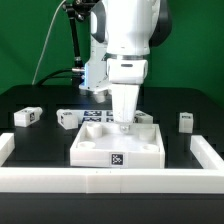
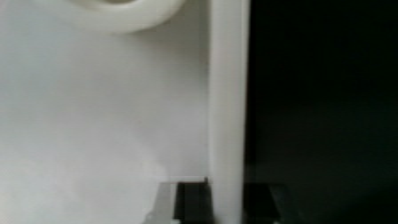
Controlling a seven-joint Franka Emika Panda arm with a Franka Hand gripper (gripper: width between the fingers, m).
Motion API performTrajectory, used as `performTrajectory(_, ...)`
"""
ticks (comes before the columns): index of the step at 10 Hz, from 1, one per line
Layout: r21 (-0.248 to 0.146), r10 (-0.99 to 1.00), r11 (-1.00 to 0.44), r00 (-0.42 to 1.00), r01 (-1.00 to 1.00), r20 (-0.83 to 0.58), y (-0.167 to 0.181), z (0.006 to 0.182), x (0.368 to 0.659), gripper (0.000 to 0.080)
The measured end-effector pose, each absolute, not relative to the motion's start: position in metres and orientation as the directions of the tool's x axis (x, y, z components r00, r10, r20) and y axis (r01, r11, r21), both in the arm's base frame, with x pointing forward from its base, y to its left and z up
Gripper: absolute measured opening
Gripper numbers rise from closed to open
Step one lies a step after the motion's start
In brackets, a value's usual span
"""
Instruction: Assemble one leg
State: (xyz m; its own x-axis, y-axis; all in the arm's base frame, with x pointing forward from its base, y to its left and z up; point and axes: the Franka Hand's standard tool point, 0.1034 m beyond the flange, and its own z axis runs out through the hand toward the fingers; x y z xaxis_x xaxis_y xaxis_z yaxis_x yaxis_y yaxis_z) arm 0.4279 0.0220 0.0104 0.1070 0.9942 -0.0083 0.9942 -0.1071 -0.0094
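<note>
No leg is clamped in the gripper, which is shut on the panel's far edge.

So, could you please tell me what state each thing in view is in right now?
gripper: down at the panel's far edge, shut on it.
panel: lying flat on the table.
leg at the exterior view's left: loose, on its side.
leg by the panel's far corner: loose, ungripped.
leg at the exterior view's right: loose, apart from the panel.
</note>
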Motion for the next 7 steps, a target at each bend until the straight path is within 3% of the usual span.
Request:
performTrajectory(5,-0.011,0.995,-0.099,0.099,0.995,-0.01,0.022,0.01,0.428,0.0057)
performTrajectory(7,-0.009,0.999,-0.043,0.042,0.999,-0.011,0.031,0.011,0.445,0.0057)
